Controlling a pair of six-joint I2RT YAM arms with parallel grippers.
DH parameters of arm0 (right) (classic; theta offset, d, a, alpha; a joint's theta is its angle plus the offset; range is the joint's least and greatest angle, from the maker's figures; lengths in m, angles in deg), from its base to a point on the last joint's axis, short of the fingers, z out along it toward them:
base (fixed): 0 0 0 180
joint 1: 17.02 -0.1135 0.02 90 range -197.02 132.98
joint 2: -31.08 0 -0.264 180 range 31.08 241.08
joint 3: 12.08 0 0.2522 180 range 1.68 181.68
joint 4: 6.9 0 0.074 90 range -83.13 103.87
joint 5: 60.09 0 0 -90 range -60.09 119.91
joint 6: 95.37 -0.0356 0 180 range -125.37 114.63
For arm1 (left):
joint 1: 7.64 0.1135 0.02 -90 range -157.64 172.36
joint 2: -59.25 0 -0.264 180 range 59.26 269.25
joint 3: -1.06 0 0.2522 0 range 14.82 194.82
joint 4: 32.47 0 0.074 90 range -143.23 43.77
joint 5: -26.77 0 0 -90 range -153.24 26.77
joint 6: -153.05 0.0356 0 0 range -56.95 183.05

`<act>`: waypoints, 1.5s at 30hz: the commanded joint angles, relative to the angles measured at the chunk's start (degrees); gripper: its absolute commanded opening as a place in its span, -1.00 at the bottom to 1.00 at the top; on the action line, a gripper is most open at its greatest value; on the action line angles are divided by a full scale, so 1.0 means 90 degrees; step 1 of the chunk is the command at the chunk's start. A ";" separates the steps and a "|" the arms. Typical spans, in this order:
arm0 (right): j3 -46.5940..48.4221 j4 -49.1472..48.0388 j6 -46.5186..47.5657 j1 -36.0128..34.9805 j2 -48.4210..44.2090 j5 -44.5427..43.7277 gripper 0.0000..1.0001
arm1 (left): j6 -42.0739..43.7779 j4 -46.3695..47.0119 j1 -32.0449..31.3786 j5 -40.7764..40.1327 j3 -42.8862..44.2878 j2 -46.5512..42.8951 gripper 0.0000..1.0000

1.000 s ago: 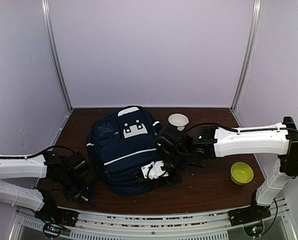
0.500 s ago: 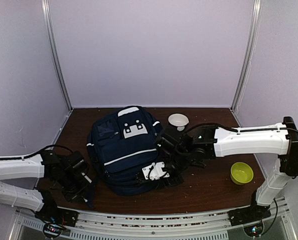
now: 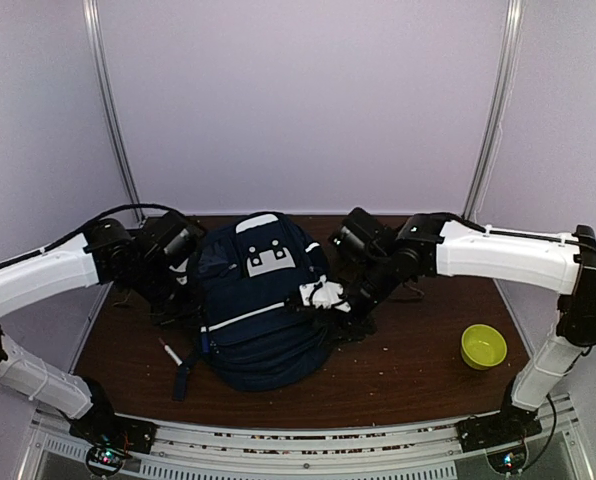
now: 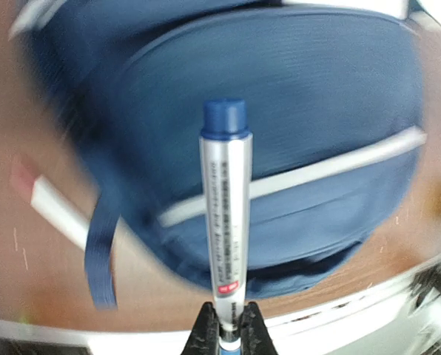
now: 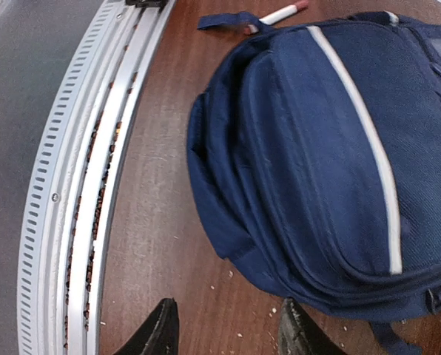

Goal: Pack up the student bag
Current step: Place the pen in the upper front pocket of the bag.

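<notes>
The student bag, navy blue with a white diagonal stripe, lies in the middle of the table and also fills the left wrist view and the right wrist view. My left gripper is shut on a pen with a silver barrel and a blue cap. It hangs above the bag's left side. At the bag's right edge my right gripper is open over bare table, nothing between its fingers.
A white marker with a red cap lies on the table by the bag's loose strap, at the front left. A yellow-green bowl sits at the right. The slotted metal rail runs along the table's near edge.
My left arm rose from the front left corner to the bag's left side, shutting on the pen. The right gripper moved back along the bag's right edge. The bag stayed where it was.
</notes>
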 commanded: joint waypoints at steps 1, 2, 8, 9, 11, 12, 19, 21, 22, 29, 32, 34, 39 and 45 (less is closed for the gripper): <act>0.0328 0.0505 -0.0344 0.1052 -0.0562 0.0879 -0.08 | 0.3315 0.0876 -0.0237 0.0099 0.0834 0.0590 -1.00; 0.0327 0.0506 -0.0431 0.1311 -0.0697 0.0961 -0.08 | 0.3685 0.1050 -0.0292 0.0304 0.0933 0.0707 -1.00; -0.0360 -0.0283 -0.1432 0.2525 -0.1490 0.0751 -0.07 | 0.5682 0.1001 -0.1162 0.0633 0.1954 0.1804 -1.00; -0.0483 -0.0524 -0.1660 0.2701 -0.1616 0.0677 -0.06 | 0.6082 0.0698 -0.1431 0.0290 0.2391 0.2226 -1.00; -0.0713 -0.0830 -0.1905 0.3029 -0.1848 0.0546 -0.04 | 0.6594 0.0212 -0.1789 -0.0094 0.2940 0.2799 -1.00; -0.0793 -0.0918 -0.1939 0.3154 -0.1948 0.0444 -0.04 | 0.6761 0.0055 -0.1916 -0.0284 0.3141 0.3043 -1.00; -0.1212 -0.1199 -0.1718 0.3291 -0.2419 0.0189 -0.02 | 0.7148 -0.0342 -0.2059 -0.1025 0.3478 0.3890 -1.00; -0.1197 -0.1175 -0.1716 0.3291 -0.2350 0.0250 -0.02 | 0.7232 -0.0428 -0.2060 -0.1181 0.3532 0.4030 -1.00; -0.1205 -0.1173 -0.1711 0.3291 -0.2321 0.0269 -0.02 | 0.7251 -0.0452 -0.2064 -0.1248 0.3562 0.4091 -1.00; -0.1253 -0.1177 -0.1676 0.3291 -0.2262 0.0295 -0.02 | 0.7114 -0.0692 -0.2056 -0.1825 0.3715 0.4454 -1.00; -0.1283 -0.1192 -0.1660 0.3291 -0.2272 0.0292 -0.02 | 0.7139 -0.0804 -0.2058 -0.2190 0.3814 0.4562 -1.00; -0.1289 -0.1184 -0.1658 0.3291 -0.2262 0.0300 -0.02 | 0.7180 -0.0913 -0.2059 -0.2440 0.3873 0.4625 -1.00; -0.1285 -0.1172 -0.1648 0.3296 -0.2243 0.0323 -0.02 | 0.7148 -0.1204 -0.2055 -0.3153 0.4004 0.4790 -1.00; -0.1284 -0.1163 -0.1658 0.3291 -0.2194 0.0341 -0.02 | 0.6780 -0.1671 -0.2008 -0.4194 0.4226 0.4999 -1.00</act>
